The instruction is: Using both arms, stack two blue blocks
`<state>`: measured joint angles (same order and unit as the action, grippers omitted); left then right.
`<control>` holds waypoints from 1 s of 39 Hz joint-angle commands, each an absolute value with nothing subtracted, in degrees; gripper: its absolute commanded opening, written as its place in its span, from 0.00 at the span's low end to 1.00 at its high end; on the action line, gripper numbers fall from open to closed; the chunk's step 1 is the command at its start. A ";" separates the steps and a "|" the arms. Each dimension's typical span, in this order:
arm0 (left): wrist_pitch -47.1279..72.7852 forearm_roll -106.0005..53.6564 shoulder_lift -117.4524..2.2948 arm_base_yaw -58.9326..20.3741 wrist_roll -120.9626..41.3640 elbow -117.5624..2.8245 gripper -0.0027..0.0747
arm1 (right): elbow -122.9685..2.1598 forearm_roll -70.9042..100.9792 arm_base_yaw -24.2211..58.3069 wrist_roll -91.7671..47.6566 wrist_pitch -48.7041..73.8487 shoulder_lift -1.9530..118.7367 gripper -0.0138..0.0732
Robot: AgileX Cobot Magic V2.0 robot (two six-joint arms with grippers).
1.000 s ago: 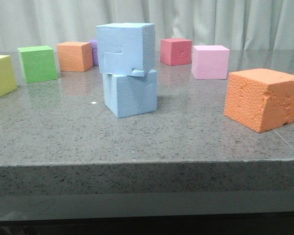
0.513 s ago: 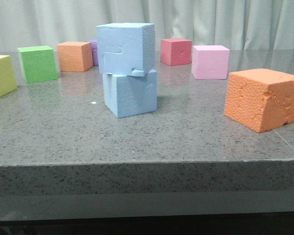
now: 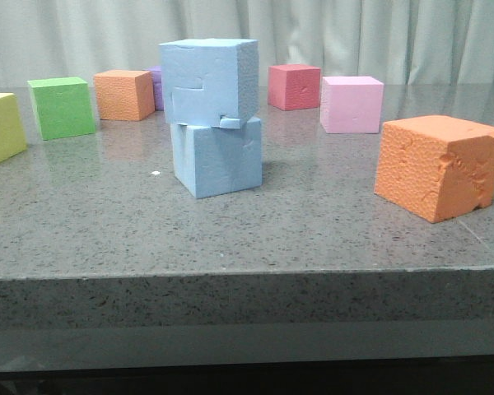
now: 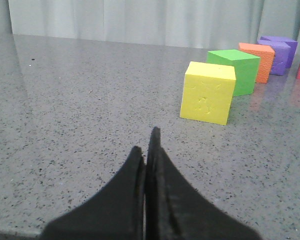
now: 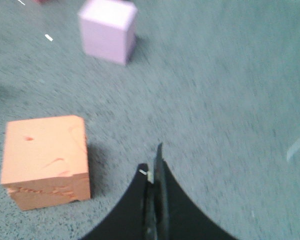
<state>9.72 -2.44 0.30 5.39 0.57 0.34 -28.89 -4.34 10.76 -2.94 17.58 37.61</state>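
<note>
In the front view two pale blue blocks stand stacked mid-table: the upper blue block rests on the lower blue block, turned a little and overhanging to the left. No gripper shows in the front view. In the left wrist view my left gripper is shut and empty, low over bare table near a yellow cube. In the right wrist view my right gripper is shut and empty, above the table beside an orange cube. The blue blocks do not show in either wrist view.
Around the stack stand a yellow cube, green cube, orange cube, a purple cube partly hidden behind the stack, red cube, pink cube and a large orange cube at front right. The table's front edge is near.
The front view has shifted very slightly; the stack and other cubes stand as before.
</note>
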 commanded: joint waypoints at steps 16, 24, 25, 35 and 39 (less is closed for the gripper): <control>4.55 -2.95 1.32 5.45 0.59 0.46 0.01 | -1.83 11.21 -0.98 -13.10 4.62 5.19 0.09; 4.55 -2.95 1.32 5.45 0.59 0.46 0.01 | 1.23 12.35 -2.12 -12.67 9.44 -1.52 0.09; 4.55 -2.95 1.32 5.45 0.59 0.46 0.01 | 1.23 12.30 -2.12 -12.61 10.04 -1.45 0.09; 4.55 -2.95 1.32 5.45 0.59 0.46 0.01 | 1.23 12.30 -2.12 -12.62 10.46 -1.61 0.09; 4.55 -2.95 1.32 5.45 0.59 0.46 0.01 | 1.23 12.30 -2.12 -12.62 10.46 -1.61 0.09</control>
